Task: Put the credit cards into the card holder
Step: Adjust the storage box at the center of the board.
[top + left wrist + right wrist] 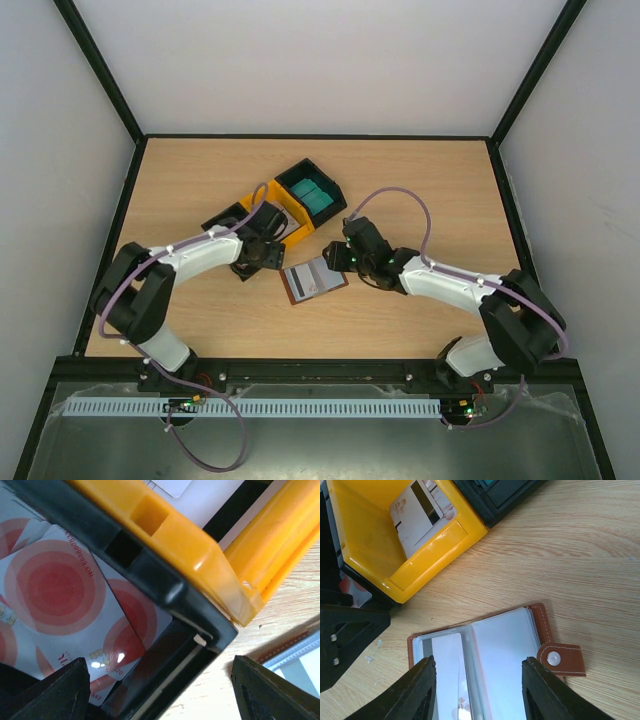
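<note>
1. Only your left wrist view shows red-marked credit cards (55,590) overlapping inside the black bin (150,575); left gripper (160,680) spread, empty.
2. Your right wrist view adds the open card holder (500,650) and its snap tab (560,659); right gripper (479,680) spread above it.

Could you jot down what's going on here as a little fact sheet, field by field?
Card holder: lying open on the table, a pale card in one sleeve
Left hand: open, over a black bin of red-marked cards
Right hand: open, over the holder
Yellow bin: a white card, dark stripe
Teal cards: in a second black bin
</note>
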Controlling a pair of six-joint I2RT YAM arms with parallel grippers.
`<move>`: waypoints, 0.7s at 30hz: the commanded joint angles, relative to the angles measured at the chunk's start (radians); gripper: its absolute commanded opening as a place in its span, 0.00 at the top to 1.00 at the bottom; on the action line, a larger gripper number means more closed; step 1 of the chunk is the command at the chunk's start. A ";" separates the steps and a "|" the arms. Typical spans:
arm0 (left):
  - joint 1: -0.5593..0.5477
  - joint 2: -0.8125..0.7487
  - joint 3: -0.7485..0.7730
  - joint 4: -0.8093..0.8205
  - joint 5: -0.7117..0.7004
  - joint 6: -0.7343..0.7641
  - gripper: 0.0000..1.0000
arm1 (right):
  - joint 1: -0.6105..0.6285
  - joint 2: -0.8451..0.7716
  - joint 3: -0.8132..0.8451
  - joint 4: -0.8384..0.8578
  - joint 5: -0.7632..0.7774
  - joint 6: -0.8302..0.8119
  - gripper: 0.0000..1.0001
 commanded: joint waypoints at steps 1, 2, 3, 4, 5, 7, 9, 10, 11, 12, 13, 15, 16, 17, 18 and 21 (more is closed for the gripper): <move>0.006 0.047 0.056 -0.022 -0.007 0.036 0.22 | -0.014 0.017 0.003 -0.015 -0.004 -0.021 0.53; 0.006 0.058 0.062 -0.025 -0.001 0.040 0.21 | -0.016 0.020 0.004 -0.015 -0.006 -0.022 0.53; 0.006 0.067 0.069 -0.032 0.001 0.042 0.22 | -0.017 0.024 0.005 -0.017 -0.007 -0.024 0.53; 0.006 0.072 0.076 -0.037 -0.003 0.042 0.21 | -0.021 0.027 0.008 -0.018 -0.009 -0.026 0.53; 0.007 0.071 0.082 -0.044 -0.012 0.039 0.22 | -0.024 0.030 0.010 -0.019 -0.009 -0.028 0.53; 0.013 0.056 0.093 -0.052 -0.038 0.030 0.22 | -0.031 0.035 0.016 -0.022 -0.009 -0.033 0.53; 0.035 0.034 0.107 -0.061 -0.043 0.016 0.23 | -0.039 0.044 0.028 -0.026 -0.009 -0.039 0.53; 0.051 0.017 0.113 -0.066 -0.040 0.010 0.25 | -0.041 0.050 0.034 -0.028 -0.008 -0.041 0.53; 0.066 0.008 0.119 -0.068 -0.034 0.001 0.28 | -0.044 0.055 0.041 -0.031 -0.010 -0.044 0.53; 0.084 -0.009 0.123 -0.071 -0.025 -0.007 0.31 | -0.045 0.062 0.048 -0.034 -0.013 -0.046 0.53; 0.102 -0.022 0.124 -0.068 -0.019 -0.020 0.34 | -0.049 0.070 0.053 -0.034 -0.017 -0.046 0.53; 0.141 -0.042 0.120 -0.060 -0.007 -0.055 0.36 | -0.052 0.084 0.062 -0.033 -0.031 -0.048 0.53; 0.164 -0.045 0.113 -0.055 -0.001 -0.081 0.36 | -0.053 0.092 0.066 -0.032 -0.038 -0.048 0.53; 0.188 -0.045 0.107 -0.050 0.005 -0.107 0.36 | -0.054 0.102 0.070 -0.032 -0.044 -0.048 0.53; 0.213 -0.043 0.097 -0.039 0.014 -0.131 0.35 | -0.056 0.112 0.076 -0.032 -0.049 -0.048 0.54; 0.265 -0.018 0.082 -0.013 0.040 -0.181 0.34 | -0.058 0.135 0.088 -0.032 -0.070 -0.047 0.54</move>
